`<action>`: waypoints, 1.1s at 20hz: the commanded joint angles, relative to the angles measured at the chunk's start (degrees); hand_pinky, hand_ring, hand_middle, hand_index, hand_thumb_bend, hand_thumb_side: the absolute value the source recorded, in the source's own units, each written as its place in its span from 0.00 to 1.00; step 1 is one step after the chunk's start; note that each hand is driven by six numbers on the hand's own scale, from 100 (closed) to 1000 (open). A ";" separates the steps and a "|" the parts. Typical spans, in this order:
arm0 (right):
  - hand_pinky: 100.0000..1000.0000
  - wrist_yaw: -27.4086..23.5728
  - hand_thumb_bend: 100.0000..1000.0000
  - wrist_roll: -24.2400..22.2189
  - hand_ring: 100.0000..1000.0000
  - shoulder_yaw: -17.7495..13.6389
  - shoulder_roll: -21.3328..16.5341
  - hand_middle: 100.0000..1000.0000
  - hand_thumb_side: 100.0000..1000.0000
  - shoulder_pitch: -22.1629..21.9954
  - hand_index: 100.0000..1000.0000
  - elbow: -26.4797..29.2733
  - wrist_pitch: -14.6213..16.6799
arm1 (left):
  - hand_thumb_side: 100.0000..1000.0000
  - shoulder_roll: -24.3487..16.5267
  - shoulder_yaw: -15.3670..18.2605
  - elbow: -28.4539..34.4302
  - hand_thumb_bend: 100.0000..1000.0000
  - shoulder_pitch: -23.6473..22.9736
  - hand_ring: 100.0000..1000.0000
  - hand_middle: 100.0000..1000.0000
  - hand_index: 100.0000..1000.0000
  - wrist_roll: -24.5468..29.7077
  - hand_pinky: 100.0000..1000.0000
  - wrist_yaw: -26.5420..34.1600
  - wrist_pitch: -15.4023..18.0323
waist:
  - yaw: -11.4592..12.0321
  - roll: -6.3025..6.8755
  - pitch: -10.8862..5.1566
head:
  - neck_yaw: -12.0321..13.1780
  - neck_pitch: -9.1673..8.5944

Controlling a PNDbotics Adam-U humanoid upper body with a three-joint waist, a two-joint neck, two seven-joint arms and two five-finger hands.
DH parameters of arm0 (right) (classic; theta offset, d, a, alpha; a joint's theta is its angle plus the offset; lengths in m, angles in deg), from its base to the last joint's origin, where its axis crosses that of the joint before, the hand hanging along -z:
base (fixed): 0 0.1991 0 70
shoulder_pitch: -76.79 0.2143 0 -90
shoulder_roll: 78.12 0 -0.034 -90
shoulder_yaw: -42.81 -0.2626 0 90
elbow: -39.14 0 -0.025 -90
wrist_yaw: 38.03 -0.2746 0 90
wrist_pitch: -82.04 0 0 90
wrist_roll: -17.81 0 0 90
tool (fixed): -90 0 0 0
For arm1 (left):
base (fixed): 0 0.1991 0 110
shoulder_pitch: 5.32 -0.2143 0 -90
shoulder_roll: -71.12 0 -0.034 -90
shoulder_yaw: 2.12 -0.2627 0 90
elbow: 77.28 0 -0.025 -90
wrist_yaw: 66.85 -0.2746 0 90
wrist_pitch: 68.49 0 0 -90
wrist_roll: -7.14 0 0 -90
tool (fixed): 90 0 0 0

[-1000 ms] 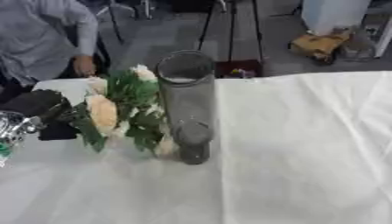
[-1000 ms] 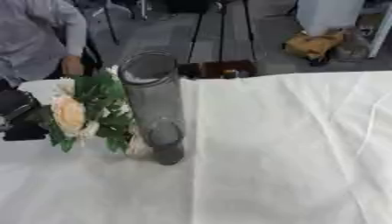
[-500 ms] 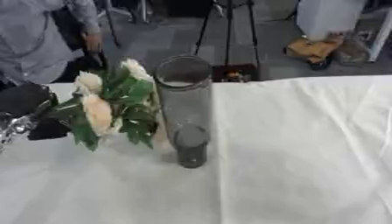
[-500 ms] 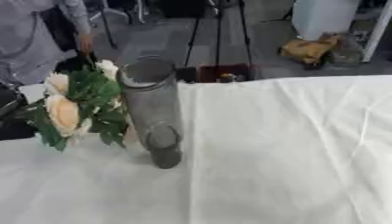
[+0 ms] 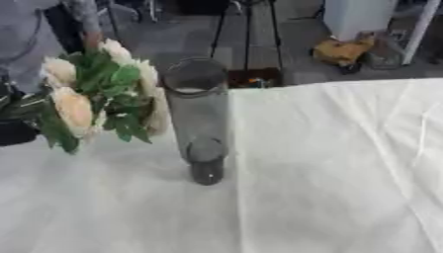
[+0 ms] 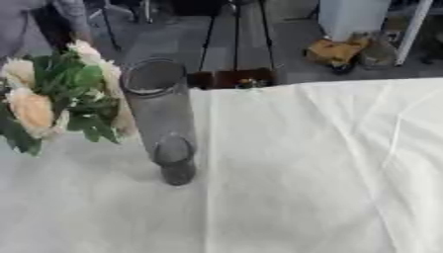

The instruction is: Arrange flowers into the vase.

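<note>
Currently: one vase (upright) | one bouquet beside it

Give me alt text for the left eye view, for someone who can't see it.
A tall smoky grey glass vase stands empty on a table covered by a white cloth, with a bunch of cream flowers and green leaves held up just to its left. The robot's dark left hand is partly visible at the left edge, by the bunch.
</note>
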 commanded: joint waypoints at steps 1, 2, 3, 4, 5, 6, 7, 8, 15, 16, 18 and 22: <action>0.88 -0.15 0.00 0.38 1.00 -0.80 -1.12 0.81 1.00 0.09 0.88 0.91 -0.05 | 0.66 -2.48 2.86 2.66 0.00 0.79 0.00 0.00 0.02 -3.90 0.00 5.18 -3.14 | 0.20 -0.12 -1.47 | -0.38 0.34; 0.88 -0.14 0.00 0.42 1.00 -0.81 -1.11 0.81 1.00 0.03 0.88 0.91 -0.05 | 0.66 -2.49 3.30 3.16 0.00 0.95 0.00 0.00 0.02 -5.12 0.00 6.82 -4.04 | 0.24 -0.15 -1.55 | -0.38 0.36; 0.88 -0.12 0.00 0.46 1.00 -0.83 -1.11 0.81 1.00 -0.02 0.88 0.91 -0.06 | 0.66 -2.55 3.67 3.62 0.00 1.13 0.00 0.00 0.02 -6.22 0.00 8.36 -4.84 | 0.29 -0.15 -1.63 | -0.36 0.36; 0.88 -0.12 0.00 0.51 1.00 -0.85 -1.11 0.81 1.00 -0.08 0.88 0.91 -0.07 | 0.66 -2.51 4.02 4.02 0.00 1.41 0.00 0.00 0.02 -7.17 0.00 9.68 -5.50 | 0.33 -0.15 -1.73 | -0.30 0.40; 0.88 -0.11 0.00 0.54 1.00 -0.87 -1.11 0.81 1.00 -0.13 0.88 0.91 -0.08 | 0.66 -2.41 4.32 4.33 0.00 1.74 0.00 0.00 0.02 -7.95 0.00 11.27 -6.13 | 0.39 -0.13 -1.82 | -0.24 0.45; 0.88 -0.10 0.00 0.58 1.00 -0.89 -1.12 0.81 1.00 -0.17 0.88 0.91 -0.09 | 0.67 -2.31 4.53 4.55 0.00 2.09 0.00 0.00 0.01 -8.65 0.00 13.07 -6.68 | 0.45 -0.09 -1.91 | -0.19 0.51; 0.88 -0.09 0.00 0.62 1.00 -0.90 -1.13 0.81 1.00 -0.20 0.88 0.91 -0.10 | 0.67 -2.20 4.67 4.70 0.00 2.45 0.00 0.00 0.01 -9.33 0.00 14.97 -7.20 | 0.50 -0.05 -1.99 | -0.16 0.57; 0.88 -0.10 0.00 0.65 1.00 -0.91 -1.12 0.81 1.00 -0.22 0.88 0.91 -0.11 | 0.67 -2.01 4.80 4.83 0.00 2.89 0.00 0.00 0.01 -10.05 0.00 17.00 -7.66 | 0.52 -0.02 -2.09 | -0.10 0.64; 0.88 -0.55 0.00 0.63 1.00 -0.66 -1.04 0.81 1.00 0.01 0.88 0.91 -0.19 | 0.73 1.82 5.26 4.50 0.00 9.69 0.00 0.00 0.00 -18.47 0.00 33.73 -10.08 | 0.43 0.27 -3.45 | 0.88 2.21; 0.88 -0.68 0.00 0.58 1.00 -0.60 -1.02 0.81 1.00 0.14 0.88 0.91 -0.17 | 0.74 2.61 5.07 4.35 0.00 11.00 0.00 0.00 0.00 -20.09 0.00 36.35 -10.07 | 0.35 0.34 -3.66 | 1.09 2.46; 0.88 -0.94 0.00 0.49 1.00 -0.49 -1.00 0.81 1.00 0.38 0.88 0.91 -0.12 | 0.75 4.08 4.55 3.97 0.00 13.53 0.00 0.00 0.00 -23.28 0.00 41.21 -9.79 | 0.14 0.50 -3.96 | 1.54 2.71; 0.88 -1.39 0.00 0.24 1.00 -0.29 -0.97 0.81 1.00 0.81 0.88 0.91 -0.05 | 0.78 7.43 3.59 1.84 0.00 18.40 0.00 0.00 0.00 -28.69 0.00 50.67 -8.55 | -0.44 0.77 -4.17 | 2.61 2.77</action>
